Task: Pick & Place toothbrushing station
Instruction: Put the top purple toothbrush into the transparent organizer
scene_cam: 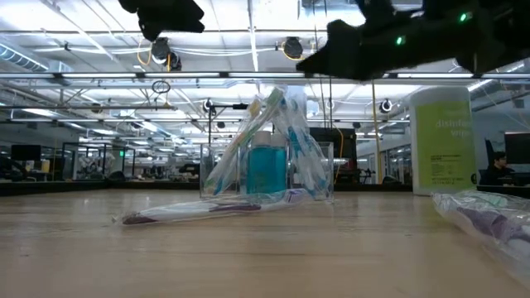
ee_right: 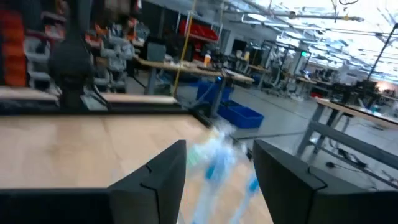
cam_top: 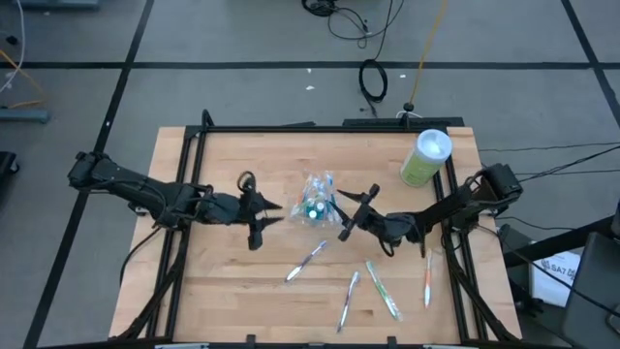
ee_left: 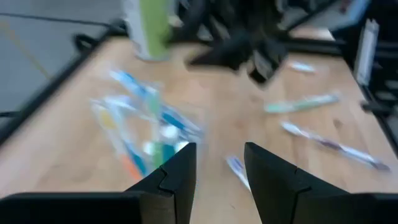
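A small clear plastic cup (cam_top: 318,201) stands upright on the wooden table, holding several toothbrushes and a teal piece; it also shows in the low view (scene_cam: 267,170). Several more toothbrushes lie flat on the table nearer the front edge: (cam_top: 307,262), (cam_top: 349,299), (cam_top: 383,288). My left gripper (cam_top: 269,215) is open and empty just left of the cup, raised above the table; its wrist view (ee_left: 219,155) shows the cup (ee_left: 146,134) beyond its fingers. My right gripper (cam_top: 347,213) is open and empty just right of the cup, also raised (ee_right: 217,155).
A tall light-green canister with a white lid (cam_top: 426,158) stands at the far right of the table. An orange-tipped toothbrush (cam_top: 427,276) lies near the right edge. A black frame rail (cam_top: 291,127) runs along the table's far edge.
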`<action>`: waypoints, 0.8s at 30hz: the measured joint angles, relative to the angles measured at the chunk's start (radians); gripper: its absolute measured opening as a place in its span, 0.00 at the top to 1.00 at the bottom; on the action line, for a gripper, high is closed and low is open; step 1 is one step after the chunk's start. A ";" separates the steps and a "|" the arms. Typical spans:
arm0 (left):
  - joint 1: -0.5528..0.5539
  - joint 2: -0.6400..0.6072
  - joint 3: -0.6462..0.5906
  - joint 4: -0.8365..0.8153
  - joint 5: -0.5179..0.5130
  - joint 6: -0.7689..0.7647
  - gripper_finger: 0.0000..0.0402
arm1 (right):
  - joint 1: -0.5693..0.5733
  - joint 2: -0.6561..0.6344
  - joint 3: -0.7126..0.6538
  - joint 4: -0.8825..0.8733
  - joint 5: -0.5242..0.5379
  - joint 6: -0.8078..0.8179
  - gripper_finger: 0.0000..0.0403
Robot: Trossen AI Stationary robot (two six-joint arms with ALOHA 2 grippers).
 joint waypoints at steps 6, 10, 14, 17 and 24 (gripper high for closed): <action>-0.028 0.082 0.000 0.058 0.030 -0.072 0.65 | 0.059 -0.091 0.000 -0.098 -0.001 0.013 0.55; -0.040 0.155 0.000 0.098 0.058 -0.158 0.65 | 0.094 -0.156 0.000 -0.215 -0.003 0.027 0.55; -0.048 0.236 0.000 0.127 0.069 -0.288 0.65 | 0.115 -0.215 0.000 -0.343 -0.014 0.173 0.55; -0.049 0.303 -0.001 0.153 0.069 -0.350 0.65 | 0.116 -0.255 0.000 -0.474 -0.129 0.256 0.55; -0.048 0.481 0.000 0.286 0.129 -0.269 0.65 | 0.104 -0.295 0.000 -0.587 -0.264 0.354 0.55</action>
